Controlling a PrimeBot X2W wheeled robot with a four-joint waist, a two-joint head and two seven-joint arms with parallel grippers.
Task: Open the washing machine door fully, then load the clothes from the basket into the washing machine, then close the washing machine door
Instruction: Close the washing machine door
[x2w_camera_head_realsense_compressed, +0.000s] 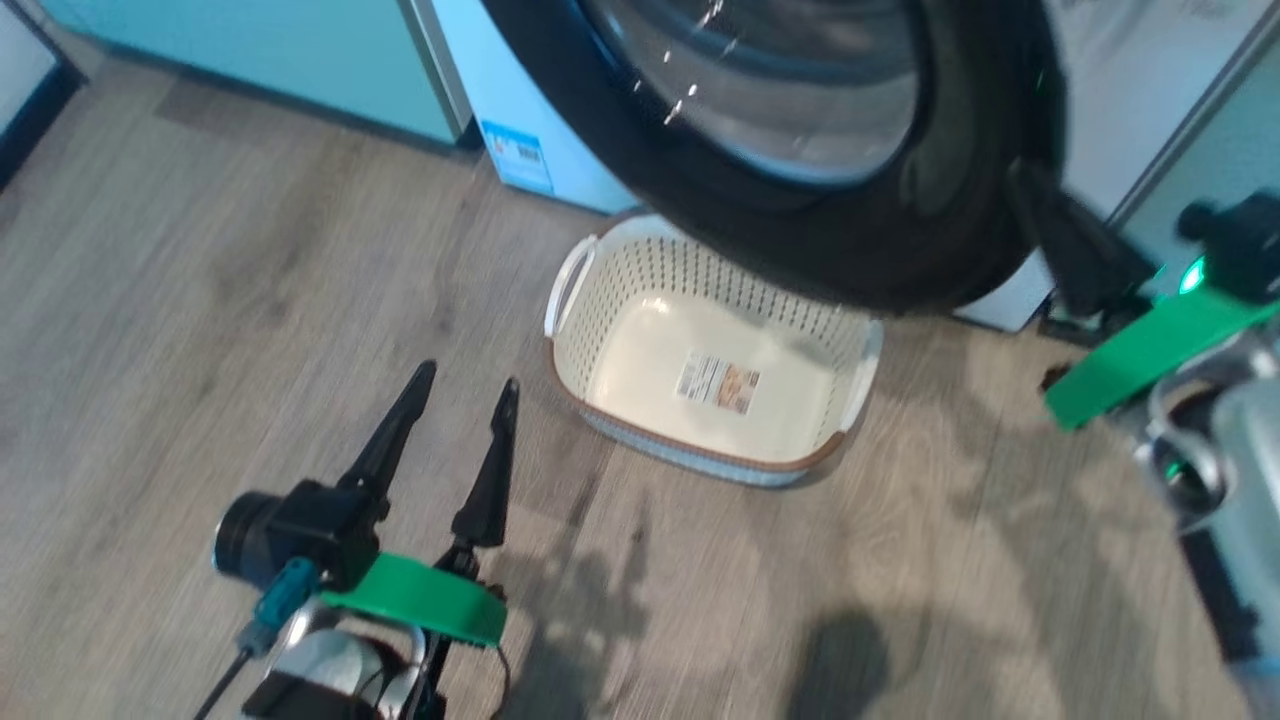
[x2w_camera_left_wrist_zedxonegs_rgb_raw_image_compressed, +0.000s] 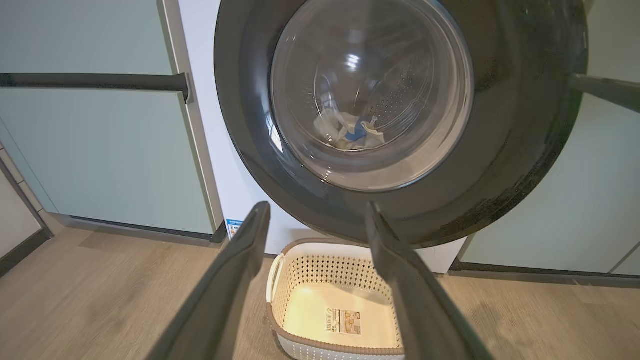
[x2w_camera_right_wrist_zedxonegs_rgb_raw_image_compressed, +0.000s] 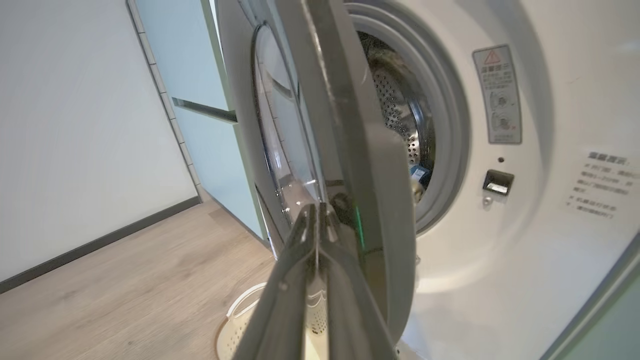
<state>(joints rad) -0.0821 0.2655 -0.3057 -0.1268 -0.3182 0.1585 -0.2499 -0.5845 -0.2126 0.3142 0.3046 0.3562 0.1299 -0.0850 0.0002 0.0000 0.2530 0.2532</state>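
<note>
Only closing is remaining: clothes (x2w_camera_left_wrist_zedxonegs_rgb_raw_image_compressed: 352, 132) are lying in the washing machine (x2w_camera_right_wrist_zedxonegs_rgb_raw_image_compressed: 525, 240), pressed-together right tool (x2w_camera_right_wrist_zedxonegs_rgb_raw_image_compressed: 314, 209) at the ajar door (x2w_camera_head_realsense_compressed: 880, 250), left tool (x2w_camera_head_realsense_compressed: 470, 375) spread.

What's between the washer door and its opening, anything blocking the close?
Nothing visible. The gap between the washing machine door and the gasket looks clear; the clothes lie inside the drum, and the basket sits on the floor below.
</note>
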